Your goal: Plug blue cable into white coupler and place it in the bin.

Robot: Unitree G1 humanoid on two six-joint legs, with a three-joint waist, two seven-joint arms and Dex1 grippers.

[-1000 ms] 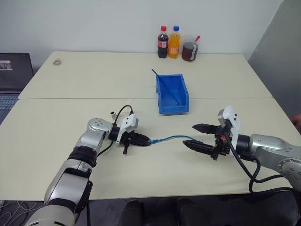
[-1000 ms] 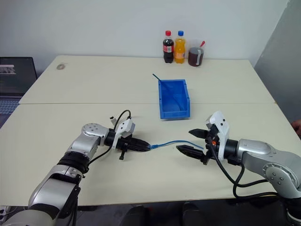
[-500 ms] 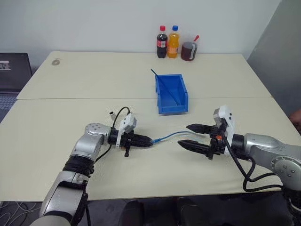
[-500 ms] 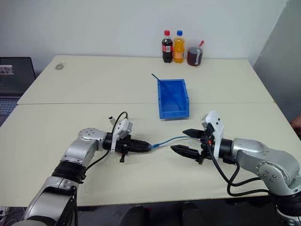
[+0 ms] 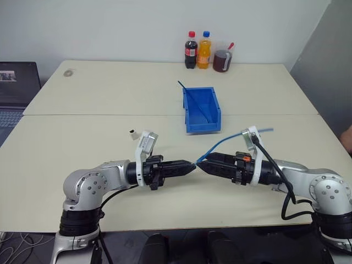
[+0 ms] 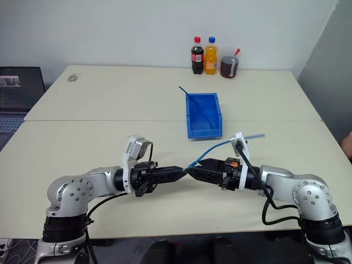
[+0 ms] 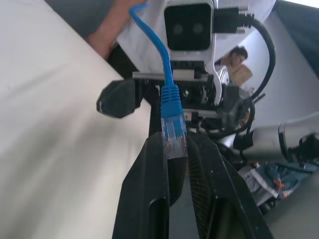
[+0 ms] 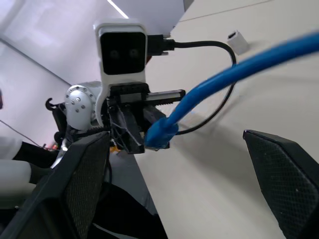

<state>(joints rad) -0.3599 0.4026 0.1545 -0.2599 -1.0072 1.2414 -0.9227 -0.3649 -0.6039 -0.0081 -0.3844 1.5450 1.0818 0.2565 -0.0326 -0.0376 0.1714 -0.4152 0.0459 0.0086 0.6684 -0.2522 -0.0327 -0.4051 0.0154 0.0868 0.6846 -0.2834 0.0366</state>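
A: What is the left gripper (image 5: 190, 164) doing?

B: Its two black fingers are clamped on the clear plug of the thin light-blue cable (image 5: 228, 139), held above the cream table (image 5: 110, 99). The left wrist view shows the plug (image 7: 173, 130) pinched between the fingers (image 7: 149, 189).

A: And the right gripper (image 5: 202, 165)?

B: Its jaws stand wide apart, tips almost meeting the left gripper's; the right wrist view shows the cable passing between them, touching neither. The cable rises over the right wrist, its far end in the air.

A: The other task pieces?

B: The tiny white block-shaped coupler (image 5: 132, 132) lies on the table beyond the left arm, untouched. The bright blue plastic bin (image 5: 201, 110) sits farther back at mid-table, with a darker blue cable (image 5: 193, 102) leaning in it. Behind it stand a cola bottle (image 5: 190, 50), an orange soda bottle (image 5: 204, 49) and a dark jug (image 5: 222, 59); a laptop (image 5: 15, 82) is at the left edge.

A: Changed from a second ago?

B: Both grippers have drawn together and the left has lifted; the cable, then draped low between them, now arcs upward.
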